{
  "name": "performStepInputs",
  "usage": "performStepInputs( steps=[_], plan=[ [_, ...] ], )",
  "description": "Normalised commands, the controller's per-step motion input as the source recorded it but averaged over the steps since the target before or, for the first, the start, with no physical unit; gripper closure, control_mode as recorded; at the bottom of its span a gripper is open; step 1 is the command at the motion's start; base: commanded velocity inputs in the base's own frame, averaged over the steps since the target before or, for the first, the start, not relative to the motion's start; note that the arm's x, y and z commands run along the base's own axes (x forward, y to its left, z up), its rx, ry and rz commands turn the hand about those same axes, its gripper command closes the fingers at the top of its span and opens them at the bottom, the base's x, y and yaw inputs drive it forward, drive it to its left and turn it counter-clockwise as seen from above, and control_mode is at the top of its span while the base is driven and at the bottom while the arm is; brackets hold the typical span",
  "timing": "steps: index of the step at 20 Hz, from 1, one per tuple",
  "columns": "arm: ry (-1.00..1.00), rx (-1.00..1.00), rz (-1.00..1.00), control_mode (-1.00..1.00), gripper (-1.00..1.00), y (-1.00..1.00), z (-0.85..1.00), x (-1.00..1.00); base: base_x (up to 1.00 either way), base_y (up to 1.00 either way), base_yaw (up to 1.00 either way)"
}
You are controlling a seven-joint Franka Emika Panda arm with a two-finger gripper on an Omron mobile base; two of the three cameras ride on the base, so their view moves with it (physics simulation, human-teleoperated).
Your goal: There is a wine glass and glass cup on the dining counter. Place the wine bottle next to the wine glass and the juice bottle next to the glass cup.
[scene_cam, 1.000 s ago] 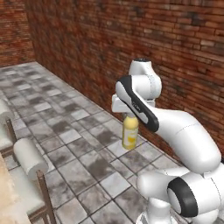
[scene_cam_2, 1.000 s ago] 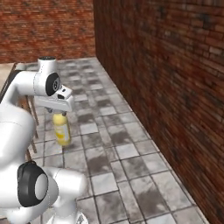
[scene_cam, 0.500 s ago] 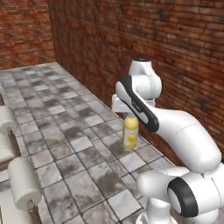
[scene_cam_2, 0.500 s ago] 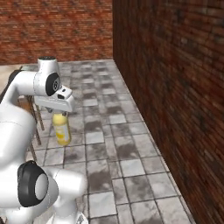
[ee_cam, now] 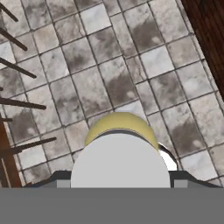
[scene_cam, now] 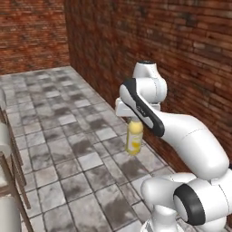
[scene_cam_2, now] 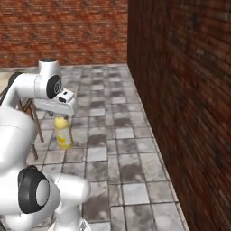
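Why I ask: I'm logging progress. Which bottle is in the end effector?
The juice bottle: small and yellow with a pale cap, hanging upright from the end effector above the tiled floor, not tall and dark.

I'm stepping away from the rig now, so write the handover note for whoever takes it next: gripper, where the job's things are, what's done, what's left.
Gripper: shut on the juice bottle, gripped near its cap; the yellow body hangs upright beneath the hand, clear of the tiled floor.
Surroundings: brick wall alongside; stools at the left edge of the left base view.
Done: juice bottle picked up, in transit.
Left: set it beside the glass cup. The wine bottle's status can't be judged from these views.
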Motion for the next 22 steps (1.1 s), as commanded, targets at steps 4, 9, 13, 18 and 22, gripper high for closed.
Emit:
performStepInputs(
  steps=[4,9,13,18,22],
  plan=[
    [0.00,0.00,0.00,1.00,1.00,0.00,0.00,0.00,0.81,-0.27,0.23],
    [0.00,0.00,0.00,1.00,1.00,0.00,0.00,0.00,0.78,-0.20,0.35],
    [0.00,0.00,0.00,1.00,1.00,0.00,0.00,0.00,0.72,-0.14,0.47],
    [0.00,0.00,0.00,1.00,1.00,0.00,0.00,0.00,0.72,-0.14,0.48],
    [0.00,0.00,0.00,1.00,1.00,0.00,0.00,0.00,0.72,-0.15,0.45]
  ],
)
